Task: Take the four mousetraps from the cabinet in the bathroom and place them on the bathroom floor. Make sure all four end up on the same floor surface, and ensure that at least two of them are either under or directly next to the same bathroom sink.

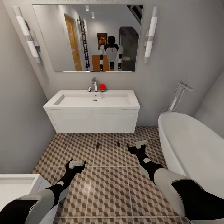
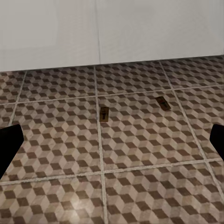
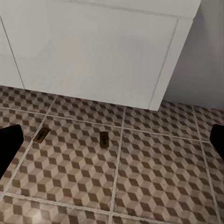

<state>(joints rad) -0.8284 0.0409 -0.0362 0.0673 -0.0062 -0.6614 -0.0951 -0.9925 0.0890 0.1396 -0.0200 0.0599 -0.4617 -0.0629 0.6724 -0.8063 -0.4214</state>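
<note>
While both arms reach forward low, left tool [image 1: 75, 164] and right tool [image 1: 139, 145] spread, empty.

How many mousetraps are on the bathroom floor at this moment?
2. One mousetrap lies on the floor before the sink; the other mousetrap lies to its right, apart from it. Others may be hidden.

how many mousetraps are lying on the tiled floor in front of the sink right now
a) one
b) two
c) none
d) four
b) Two mousetraps lie on the bathroom floor in front of the sink: one mousetrap and a second mousetrap beside it, apart from each other; the left wrist view shows the same pair, and both grippers, left gripper and right gripper, are open and hold nothing.
</note>
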